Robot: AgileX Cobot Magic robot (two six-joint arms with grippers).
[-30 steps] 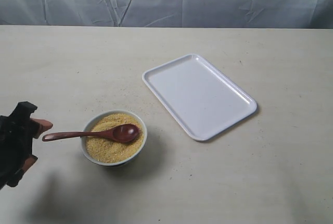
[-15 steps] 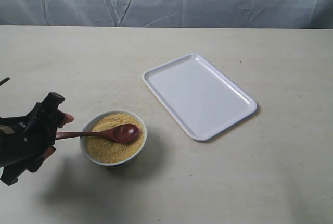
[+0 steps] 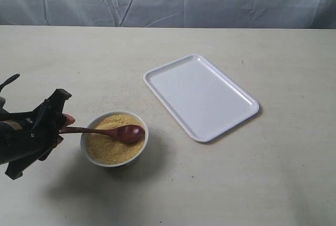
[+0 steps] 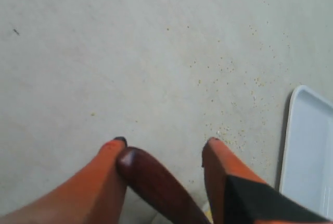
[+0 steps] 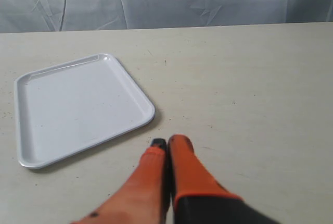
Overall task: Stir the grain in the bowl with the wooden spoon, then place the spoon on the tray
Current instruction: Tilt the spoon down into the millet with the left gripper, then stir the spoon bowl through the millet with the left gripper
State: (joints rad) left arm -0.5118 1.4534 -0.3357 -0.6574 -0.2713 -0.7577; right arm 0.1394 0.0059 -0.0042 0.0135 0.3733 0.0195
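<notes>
The small white bowl (image 3: 140, 145) of yellow-tan grain (image 3: 109, 148) sits at the front left of the table. The dark wooden spoon (image 3: 128, 133) rests its head on the grain, and its handle sticks out over the rim to the left. My left gripper (image 3: 63, 121) is at the handle's end. In the left wrist view the left gripper (image 4: 164, 146) is open around the spoon handle (image 4: 152, 183), which lies against one finger with a gap to the other. The white tray (image 3: 200, 95) lies right of the bowl. My right gripper (image 5: 167, 144) is shut and holds nothing, near the tray (image 5: 78, 104).
Stray grains (image 4: 229, 130) are scattered on the tabletop between the bowl and the tray edge (image 4: 309, 146). A wrinkled pale cloth backdrop (image 3: 168, 0) hangs behind the table's far edge.
My left gripper has moved right and up from the table's left edge until its fingers straddle the spoon handle's end. The spoon has been nudged slightly to the right.
</notes>
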